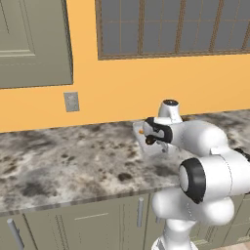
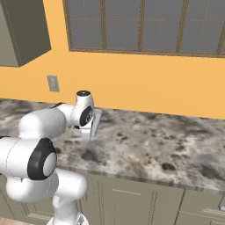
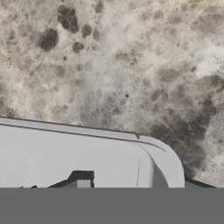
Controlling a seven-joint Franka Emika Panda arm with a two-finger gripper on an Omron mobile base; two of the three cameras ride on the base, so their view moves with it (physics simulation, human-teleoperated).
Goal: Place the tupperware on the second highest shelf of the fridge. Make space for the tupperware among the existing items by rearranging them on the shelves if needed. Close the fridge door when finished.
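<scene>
The tupperware (image 1: pixel 142 131) is a pale grey, shallow container with something small and orange inside, at the back of the marbled counter (image 1: pixel 73 161). From the right base view the tupperware (image 2: pixel 96 121) looks tilted up on its edge. My gripper (image 1: pixel 149 139) is down at the container's near side and shut on its wall. In the hand view the tupperware (image 3: pixel 87 153) spreads across the lower half, with one dark fingertip (image 3: pixel 82 177) against it. The fridge, its door, its shelves and the existing items are out of view.
An orange wall with a grey outlet (image 1: pixel 71 101) and a wide window (image 1: pixel 176 27) rises behind the counter. An upper cabinet (image 1: pixel 34 41) hangs at the left. Cabinet doors with handles (image 1: pixel 140 211) run below the counter edge.
</scene>
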